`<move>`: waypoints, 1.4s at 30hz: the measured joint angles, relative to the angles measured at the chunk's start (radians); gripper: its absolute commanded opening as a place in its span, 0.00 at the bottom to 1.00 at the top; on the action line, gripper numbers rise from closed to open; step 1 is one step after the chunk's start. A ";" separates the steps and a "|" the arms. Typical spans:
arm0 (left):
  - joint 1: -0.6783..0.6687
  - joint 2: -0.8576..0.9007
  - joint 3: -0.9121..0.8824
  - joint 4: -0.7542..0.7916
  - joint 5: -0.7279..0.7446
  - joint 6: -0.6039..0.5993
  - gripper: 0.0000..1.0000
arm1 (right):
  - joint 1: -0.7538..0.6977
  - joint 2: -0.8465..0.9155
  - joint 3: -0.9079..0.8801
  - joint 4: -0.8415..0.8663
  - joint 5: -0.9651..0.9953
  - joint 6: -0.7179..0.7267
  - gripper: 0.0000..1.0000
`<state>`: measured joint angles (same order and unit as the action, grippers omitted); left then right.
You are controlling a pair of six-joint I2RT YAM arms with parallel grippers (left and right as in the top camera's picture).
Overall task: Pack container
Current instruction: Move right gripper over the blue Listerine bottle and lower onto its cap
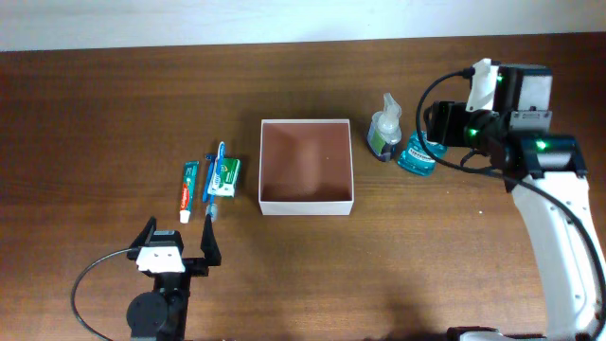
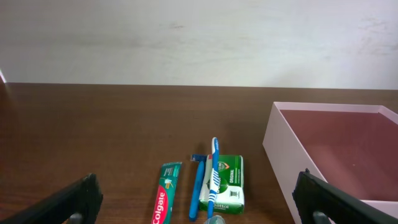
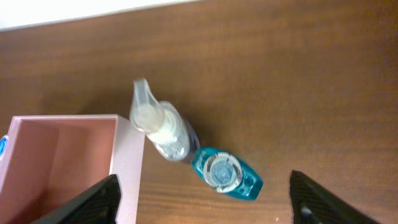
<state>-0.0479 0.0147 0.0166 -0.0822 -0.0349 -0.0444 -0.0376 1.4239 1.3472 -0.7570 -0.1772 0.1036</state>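
The container [image 1: 306, 203], a square shallow box with white walls and a reddish-brown inside, stands mid-table and holds nothing; it also shows in the left wrist view [image 2: 283, 146] and the right wrist view [image 3: 127, 162]. Left of it lie a Colgate toothpaste tube [image 1: 188, 190], a blue toothbrush [image 1: 215, 180] and a green-and-white carton [image 1: 227, 176]. Right of it stand a clear pump bottle [image 1: 385, 127] and a teal bottle [image 1: 417, 154]. My left gripper [image 1: 177, 248] is open, just in front of the toothpaste. My right gripper [image 1: 443, 121] is open above the teal bottle [image 3: 225, 173].
A pale wall borders the table's far edge [image 1: 284, 21]. The left arm's base and cable [image 1: 156, 308] sit at the front edge. The right arm [image 1: 559, 218] runs along the right side.
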 measured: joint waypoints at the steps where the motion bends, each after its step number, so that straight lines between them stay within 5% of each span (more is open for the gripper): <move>1: 0.000 0.000 0.000 0.000 0.000 0.000 0.99 | 0.000 0.013 0.001 -0.007 0.000 0.009 0.73; 24: 0.000 0.000 0.000 0.000 0.000 0.000 0.99 | 0.005 0.132 0.003 -0.102 0.105 0.072 0.64; 42: 0.000 0.000 0.000 0.000 0.000 0.000 0.99 | 0.192 0.225 0.004 -0.017 0.421 0.081 0.64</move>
<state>-0.0479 0.0147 0.0166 -0.0822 -0.0349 -0.0444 0.1543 1.6489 1.3510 -0.7738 0.2440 0.1848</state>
